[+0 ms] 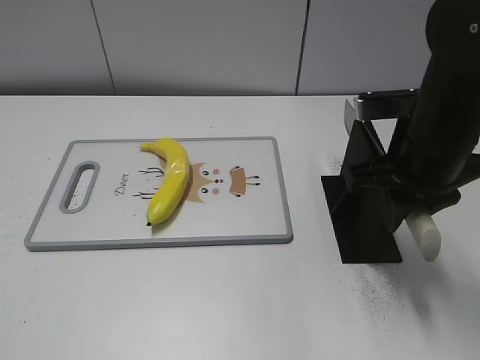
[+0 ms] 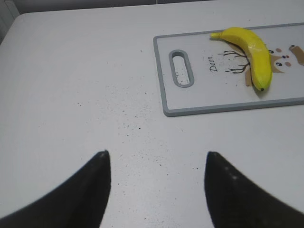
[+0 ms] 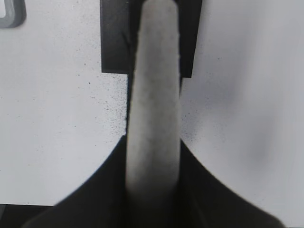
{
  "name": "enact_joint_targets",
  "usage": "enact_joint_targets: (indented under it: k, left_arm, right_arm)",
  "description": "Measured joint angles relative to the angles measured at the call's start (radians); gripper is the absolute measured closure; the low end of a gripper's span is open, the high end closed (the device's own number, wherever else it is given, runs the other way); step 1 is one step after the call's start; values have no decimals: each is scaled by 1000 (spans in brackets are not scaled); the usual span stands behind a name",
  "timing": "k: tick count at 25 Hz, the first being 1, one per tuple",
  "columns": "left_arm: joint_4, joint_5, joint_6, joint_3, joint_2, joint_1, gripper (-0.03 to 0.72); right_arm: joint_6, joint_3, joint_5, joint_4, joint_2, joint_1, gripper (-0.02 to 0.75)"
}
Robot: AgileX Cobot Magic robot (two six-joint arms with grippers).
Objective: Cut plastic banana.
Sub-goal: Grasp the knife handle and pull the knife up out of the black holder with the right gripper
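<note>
The plastic banana [image 1: 169,187] is glossy yellow with dark tips and lies diagonally on a white, grey-rimmed cutting board [image 1: 247,219]. In the left wrist view, the banana [image 2: 254,52] and the board [image 2: 209,97] are at the upper right. My left gripper [image 2: 157,153] is open and empty above bare table, left of the board. My right gripper [image 3: 153,142] is shut on a white knife handle [image 3: 154,85], which also shows in the exterior view [image 1: 426,236]. It is at a black knife stand [image 1: 364,217], right of the board.
The board has a grey handle slot [image 1: 79,186] at its left end and a deer drawing. The white table [image 1: 225,307] carries dark specks near the stand and under the left gripper. A grey wall runs along the back.
</note>
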Motion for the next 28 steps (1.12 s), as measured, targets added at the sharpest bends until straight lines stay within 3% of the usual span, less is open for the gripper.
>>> enact_joint_targets:
  k: [16, 28]
  left_arm:
    - [1, 0, 0, 0, 0, 0, 102]
    - [1, 0, 0, 0, 0, 0, 102]
  right_arm:
    - [12, -12, 73, 29, -81, 0, 577]
    - [41, -203, 186, -15, -126, 0, 577]
